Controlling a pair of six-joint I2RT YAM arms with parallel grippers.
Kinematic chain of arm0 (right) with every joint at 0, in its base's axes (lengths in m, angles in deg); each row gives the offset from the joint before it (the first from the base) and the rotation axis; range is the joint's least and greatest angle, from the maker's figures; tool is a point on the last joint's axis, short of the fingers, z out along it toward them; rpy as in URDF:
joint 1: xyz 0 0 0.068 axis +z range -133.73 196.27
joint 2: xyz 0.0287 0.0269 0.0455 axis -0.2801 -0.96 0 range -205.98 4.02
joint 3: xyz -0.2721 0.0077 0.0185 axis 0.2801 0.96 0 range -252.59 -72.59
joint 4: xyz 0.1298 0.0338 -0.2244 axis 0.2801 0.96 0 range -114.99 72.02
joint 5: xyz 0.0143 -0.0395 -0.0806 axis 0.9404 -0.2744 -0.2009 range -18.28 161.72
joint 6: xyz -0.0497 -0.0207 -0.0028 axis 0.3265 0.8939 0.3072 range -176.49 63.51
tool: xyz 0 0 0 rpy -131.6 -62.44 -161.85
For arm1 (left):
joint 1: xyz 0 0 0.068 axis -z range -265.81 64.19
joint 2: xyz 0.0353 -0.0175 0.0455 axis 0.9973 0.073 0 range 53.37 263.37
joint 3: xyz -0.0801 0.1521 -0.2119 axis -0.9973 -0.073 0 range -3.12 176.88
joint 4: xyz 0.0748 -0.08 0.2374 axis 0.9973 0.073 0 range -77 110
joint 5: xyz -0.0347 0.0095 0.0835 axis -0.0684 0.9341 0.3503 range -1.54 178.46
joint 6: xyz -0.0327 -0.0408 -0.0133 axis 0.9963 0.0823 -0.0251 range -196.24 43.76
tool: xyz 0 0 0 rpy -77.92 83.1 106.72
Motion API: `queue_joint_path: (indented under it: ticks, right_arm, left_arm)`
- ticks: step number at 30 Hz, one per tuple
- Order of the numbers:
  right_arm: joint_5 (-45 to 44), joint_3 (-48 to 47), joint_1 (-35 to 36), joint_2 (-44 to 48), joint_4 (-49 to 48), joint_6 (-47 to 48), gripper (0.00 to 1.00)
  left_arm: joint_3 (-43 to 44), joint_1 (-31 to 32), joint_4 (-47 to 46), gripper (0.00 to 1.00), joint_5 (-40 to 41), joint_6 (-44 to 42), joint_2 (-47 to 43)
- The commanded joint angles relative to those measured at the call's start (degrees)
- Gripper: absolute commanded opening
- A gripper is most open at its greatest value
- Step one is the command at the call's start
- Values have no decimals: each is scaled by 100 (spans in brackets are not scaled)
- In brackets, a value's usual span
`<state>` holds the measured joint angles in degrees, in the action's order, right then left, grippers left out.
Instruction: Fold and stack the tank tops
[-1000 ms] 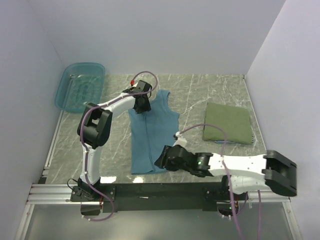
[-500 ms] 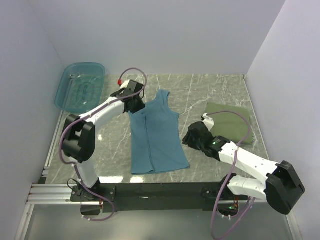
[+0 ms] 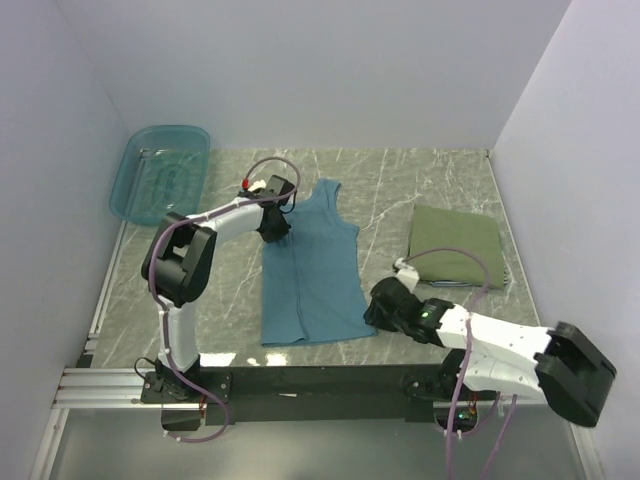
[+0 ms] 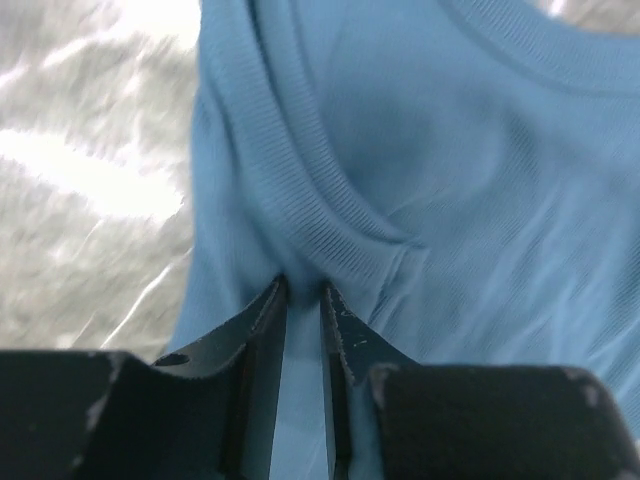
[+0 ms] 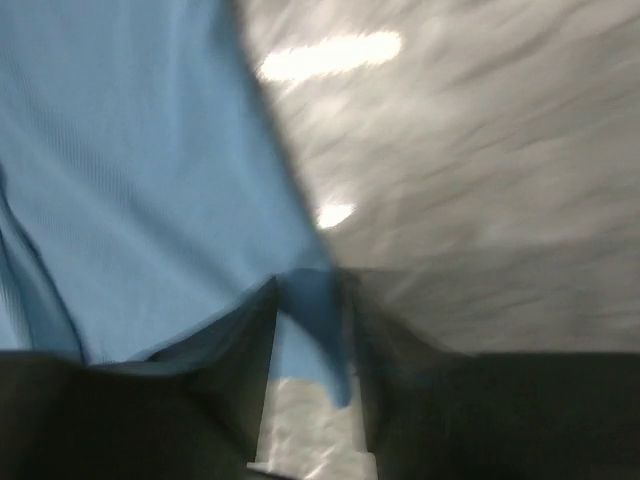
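Contents of the translucent teal plastic basin (image 3: 128,165) at far left are hard to make out through its rippled wall. Beside it the left gripper (image 3: 277,228) (image 4: 303,290) sits on the teal tank top (image 3: 310,270), its jaws drawn nearly together just below the ribbed armhole trim at the left shoulder. That top lies flat mid-table, straps away from the arms, soft fine-ribbed knit on the grey marbled table (image 3: 400,180). At its lower right hem corner is the right gripper (image 3: 378,305) (image 5: 310,300). The blurred wrist view shows the corner between the fingers, but I cannot tell whether they clamp it. Farther right the olive tank top (image 3: 457,245) lies folded into a rectangle.
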<state>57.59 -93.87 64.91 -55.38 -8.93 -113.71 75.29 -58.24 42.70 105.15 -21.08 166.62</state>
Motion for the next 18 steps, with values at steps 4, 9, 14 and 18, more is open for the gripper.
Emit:
queue_joint_path:
  ticks: [4,9,14,18]
  right_arm:
    - [-442,-359,1224,-1047,-58,-993,15]
    - [-450,-745,2183,-1669,-366,-1547,10]
    - [-556,-1589,2729,-2260,-76,-1504,37]
    - [-889,-1608,2301,-1701,275,-1241,58]
  left_arm:
    - [647,-120,141,26,379,-487,601]
    - [1176,-261,55,27,230,-1295,1032]
    - [1633,-261,-69,33,-95,-1973,1007]
    - [1590,-235,-297,48,-376,-2123,375]
